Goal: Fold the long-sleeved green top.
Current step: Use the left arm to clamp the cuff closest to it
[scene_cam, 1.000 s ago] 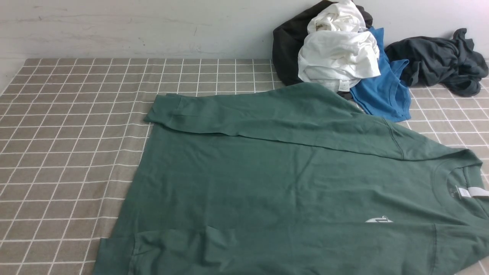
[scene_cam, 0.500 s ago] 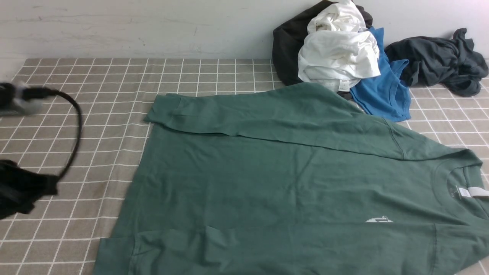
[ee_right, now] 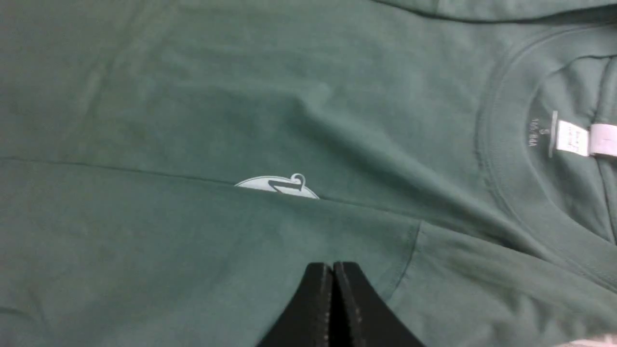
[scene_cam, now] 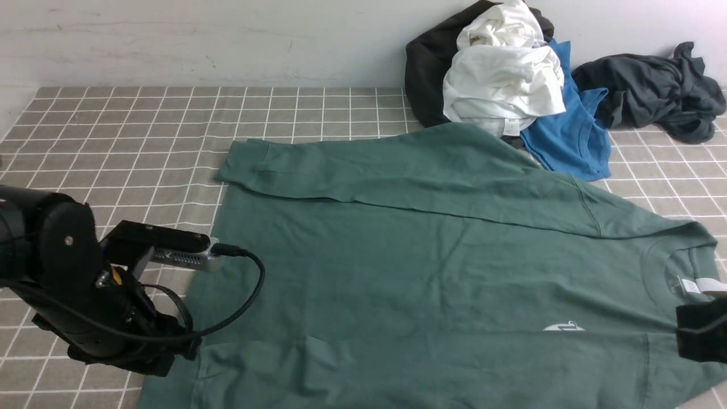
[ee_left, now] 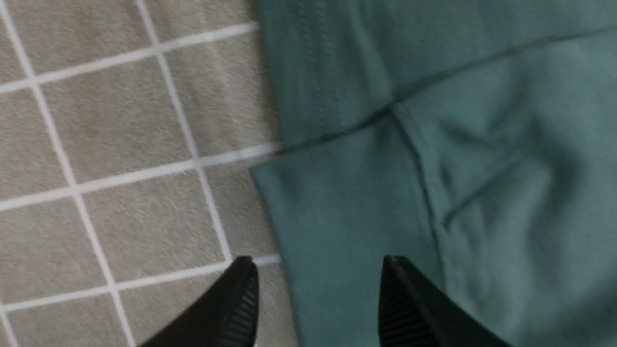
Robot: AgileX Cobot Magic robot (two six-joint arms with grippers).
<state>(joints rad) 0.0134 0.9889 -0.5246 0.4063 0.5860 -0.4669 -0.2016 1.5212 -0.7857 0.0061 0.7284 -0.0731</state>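
The green long-sleeved top (scene_cam: 397, 272) lies flat on the checked cloth, neck to the right, with both sleeves folded across the body. Its white neck label (scene_cam: 701, 286) and chest logo (scene_cam: 562, 326) show. My left arm (scene_cam: 85, 284) hangs over the top's near-left corner. In the left wrist view my left gripper (ee_left: 315, 265) is open, its jaws astride the edge of the sleeve cuff (ee_left: 347, 221), just above it. My right arm (scene_cam: 701, 335) shows at the right edge. My right gripper (ee_right: 332, 266) is shut and empty above the near sleeve, close to the logo (ee_right: 277, 185).
A pile of clothes sits against the back wall at the right: a white garment (scene_cam: 502, 85), a black one (scene_cam: 426, 62), a bright blue T-shirt (scene_cam: 568, 136) touching the top's far shoulder, and a charcoal-grey garment (scene_cam: 653, 91). The checked cloth (scene_cam: 113, 170) covers the table.
My left arm has swung in from the left edge to the top's near-left corner. My right arm has come into view at the right edge. The top has not moved.
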